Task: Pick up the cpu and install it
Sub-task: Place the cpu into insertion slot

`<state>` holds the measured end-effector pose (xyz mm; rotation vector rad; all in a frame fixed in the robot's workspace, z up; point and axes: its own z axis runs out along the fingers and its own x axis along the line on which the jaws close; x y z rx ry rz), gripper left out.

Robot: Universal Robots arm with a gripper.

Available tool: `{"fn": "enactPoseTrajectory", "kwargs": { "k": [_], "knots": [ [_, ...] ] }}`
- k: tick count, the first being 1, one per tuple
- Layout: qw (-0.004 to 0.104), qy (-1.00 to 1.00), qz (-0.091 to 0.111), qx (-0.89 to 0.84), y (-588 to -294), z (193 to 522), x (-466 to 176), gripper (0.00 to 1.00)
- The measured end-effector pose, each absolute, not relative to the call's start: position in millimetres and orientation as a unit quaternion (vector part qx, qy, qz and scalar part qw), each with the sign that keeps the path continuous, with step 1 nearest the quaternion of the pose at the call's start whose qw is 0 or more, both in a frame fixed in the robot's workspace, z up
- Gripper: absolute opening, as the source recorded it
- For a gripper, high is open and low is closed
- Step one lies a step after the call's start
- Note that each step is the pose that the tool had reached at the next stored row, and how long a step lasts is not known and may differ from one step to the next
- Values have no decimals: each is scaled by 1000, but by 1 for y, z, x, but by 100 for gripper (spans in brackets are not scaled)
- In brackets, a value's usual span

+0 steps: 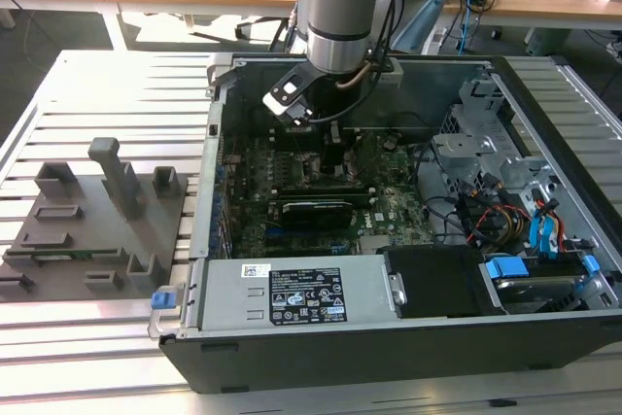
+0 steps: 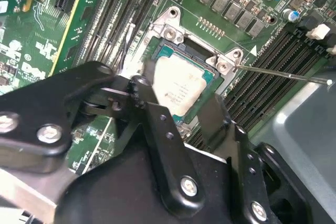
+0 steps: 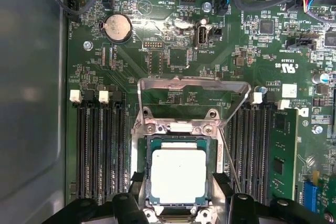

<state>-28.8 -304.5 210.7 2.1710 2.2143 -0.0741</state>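
The cpu (image 3: 178, 176), a small pale square chip, lies flat in the black socket frame (image 3: 146, 182) on the green motherboard; it is also in the second wrist view (image 2: 181, 85). My gripper (image 3: 181, 205) hovers just above it, open, with one black finger (image 3: 126, 203) on each side of the socket and apart from the chip. The socket's metal load plate (image 3: 194, 83) stands raised. In the exterior view the arm reaches down into the open computer case (image 1: 389, 337), and the gripper (image 1: 330, 148) is low over the board.
Memory slots (image 3: 100, 145) flank the socket on both sides. A thin metal lever (image 2: 283, 72) juts out beside it. The case walls, a drive cage with cables (image 1: 505, 201) and a black card (image 1: 316, 209) crowd the board. Grey fixture blocks (image 1: 97, 221) sit outside the case on the exterior view's left.
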Motion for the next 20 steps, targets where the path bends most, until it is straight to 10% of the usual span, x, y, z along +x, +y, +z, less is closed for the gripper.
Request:
{"fn": "enactPoseTrajectory", "kwargs": {
  "k": [8, 20],
  "knots": [
    [20, 714, -24, 700, -305, 211, -29, 11],
    [15, 714, -28, 700, -305, 207, -18, 11]
  ]
}}
